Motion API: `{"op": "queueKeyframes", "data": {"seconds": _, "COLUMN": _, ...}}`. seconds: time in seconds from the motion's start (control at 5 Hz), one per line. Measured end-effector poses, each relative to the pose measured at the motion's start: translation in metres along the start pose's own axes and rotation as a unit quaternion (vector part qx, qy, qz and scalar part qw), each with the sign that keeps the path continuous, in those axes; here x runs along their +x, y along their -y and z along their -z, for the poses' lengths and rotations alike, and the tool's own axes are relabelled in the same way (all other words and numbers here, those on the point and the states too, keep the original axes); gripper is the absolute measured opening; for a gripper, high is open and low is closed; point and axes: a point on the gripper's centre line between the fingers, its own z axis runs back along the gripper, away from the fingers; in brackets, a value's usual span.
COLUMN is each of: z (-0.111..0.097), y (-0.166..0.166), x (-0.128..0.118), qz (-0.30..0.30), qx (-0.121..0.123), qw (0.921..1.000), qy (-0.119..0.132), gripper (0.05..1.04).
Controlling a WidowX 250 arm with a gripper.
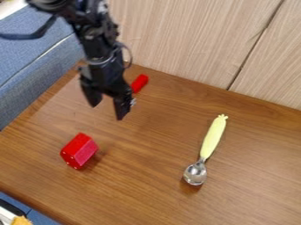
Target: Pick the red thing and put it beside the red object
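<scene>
Red rod [140, 83]: lying on the bench [147, 189], near its back edge, partly hiding behind the pincer [106, 113]
Rod's long axis: slanting from upper right to lower left in the view
Rod's visible end: pointing up and right, toward the wooden panel [188, 39]
Pincer: hanging over the bench, gaping wide, gripping nothing
Red block [79, 150]: sitting well apart from the rod, toward the view's lower left
Spoon [214, 137]: lying at right, aiming bowl downward, slightly left
</scene>
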Motion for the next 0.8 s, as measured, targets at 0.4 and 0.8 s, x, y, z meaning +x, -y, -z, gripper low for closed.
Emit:
{"op": "queueKeyframes", "data": {"seconds": 0.4, "z": 0.002, "y": 0.008, "x": -0.050, "qz": 0.054, "qx": 0.020, "qw": 0.9973, "qy": -0.046, "gripper": 0.999}}
{"op": "queueKeyframes", "data": {"seconds": 0.8, "z": -0.007, "y": 0.001, "x": -0.080, "qz": 0.090, "qx": 0.055, "qw": 0.9928, "qy": -0.056, "gripper": 0.999}}
